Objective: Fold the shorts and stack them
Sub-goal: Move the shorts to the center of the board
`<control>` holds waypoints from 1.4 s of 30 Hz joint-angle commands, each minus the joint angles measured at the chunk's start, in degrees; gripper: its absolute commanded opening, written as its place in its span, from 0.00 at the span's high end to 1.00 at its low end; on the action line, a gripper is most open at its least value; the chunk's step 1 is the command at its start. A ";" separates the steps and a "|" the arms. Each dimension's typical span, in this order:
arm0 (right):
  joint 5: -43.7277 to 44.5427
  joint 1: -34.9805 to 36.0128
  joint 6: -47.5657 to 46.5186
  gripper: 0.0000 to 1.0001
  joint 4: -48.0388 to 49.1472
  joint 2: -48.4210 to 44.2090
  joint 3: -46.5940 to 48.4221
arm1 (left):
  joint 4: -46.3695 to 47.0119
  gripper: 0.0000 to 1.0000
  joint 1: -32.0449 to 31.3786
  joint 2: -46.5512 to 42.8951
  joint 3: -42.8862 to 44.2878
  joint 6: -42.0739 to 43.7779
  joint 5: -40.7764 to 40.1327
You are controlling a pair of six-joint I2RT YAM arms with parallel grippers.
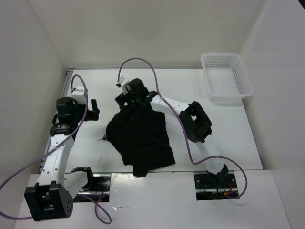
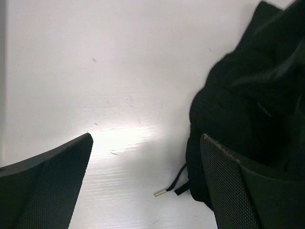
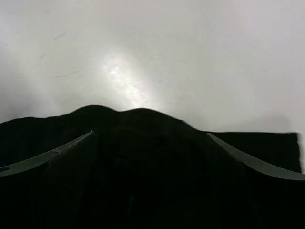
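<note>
Shorts (image 1: 143,138) lie mid-table in a crumpled dark heap, not flat. The near hem is close to the table's near edge. The far end is bunched under the right gripper (image 3: 150,134). Basket (image 1: 224,56) sits in the far right corner, well apart.

Right jaws are spread wide, astride a hump of cloth at the far edge. Fabric sits between the fingers, but nothing pinches it.

Left gripper (image 2: 147,138) is just beside the heap's left edge, jaws spread wide, with bare table (image 2: 95,71) between them. Both fingers are up in the air, clear of the fabric. Drawstring tip (image 2: 162,192) trails out on the table there.

Judgement: early in the task. No clean fold shows, so the step in hand is likely a fresh hold to flatten the heap.

To do it well:
- Take an edge or corner, not the middle of a hump, or the layers will drag along together.
- Go low to the table before closing; soft cloth slips from a shallow bite.
- Give the left arm a matching corner and draw the two apart before folding.
- Keep clear of the drawstring; it could snag.
- Black on black hides the seams from the wrist views, so the top view is the better guide.
</note>
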 commanded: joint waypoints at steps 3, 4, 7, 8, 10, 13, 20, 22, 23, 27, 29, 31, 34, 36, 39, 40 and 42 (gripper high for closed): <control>1.50 3.01 0.72 0.02 -2.24 4.46 3.50 | 2.24 0.00 5.97 -4.81 -0.84 0.21 4.25; 2.54 4.31 0.72 0.02 -2.86 5.34 4.37 | 2.24 0.00 6.50 -5.33 -1.45 0.21 4.26; 5.62 5.81 0.72 0.05 -4.62 7.54 4.90 | 2.24 0.00 7.12 -5.86 -1.45 0.21 4.26; 7.11 5.82 0.72 0.10 -5.23 8.32 4.90 | 2.24 0.00 7.12 -5.86 -1.45 0.21 4.87; 7.82 5.82 0.72 0.24 -5.24 8.33 2.36 | 2.24 0.00 7.12 -5.86 -1.45 0.21 5.40; 8.53 5.82 1.33 0.46 -5.24 5.61 -0.36 | 2.24 0.00 7.12 -5.86 -0.92 0.21 6.80; 12.83 5.82 0.10 1.00 -5.24 -1.68 2.42 | 3.29 0.00 7.12 -4.29 -0.92 0.21 10.05; 13.98 5.82 0.10 1.00 -5.24 -4.75 5.33 | 3.30 0.00 7.12 -2.97 0.39 0.21 11.46; 14.94 5.82 0.10 1.00 -5.24 -5.72 6.82 | 3.82 0.00 7.12 -2.35 0.92 0.21 12.16; 28.02 5.82 -3.40 1.00 -0.76 -9.85 9.66 | 3.82 0.00 4.76 2.74 4.25 0.21 15.41; 31.02 4.86 -5.08 1.00 1.26 -11.52 4.59 | 2.34 0.00 0.56 3.97 5.40 0.21 15.95; 31.56 2.75 -5.08 1.00 1.27 -14.33 -1.29 | -0.12 0.00 -2.88 4.86 5.93 0.21 15.95; 31.56 0.11 -5.08 1.00 1.27 -18.11 -9.03 | -2.41 0.00 -9.21 8.01 5.40 0.21 13.23; 30.69 -2.25 -4.30 1.00 0.31 -19.52 -11.96 | -2.42 0.00 -12.63 9.42 4.70 0.21 12.53; 28.75 -4.63 -1.84 0.83 -1.10 -21.90 -17.49 | -1.19 0.00 -16.68 12.58 4.17 0.21 12.52; 27.27 -6.29 -0.79 0.73 -1.10 -22.68 -19.77 | -0.66 0.00 -17.74 14.33 4.17 0.21 12.52; 24.98 -7.97 0.18 0.29 -2.69 -23.21 -21.19 | 1.62 0.00 -20.02 16.10 4.17 0.21 10.87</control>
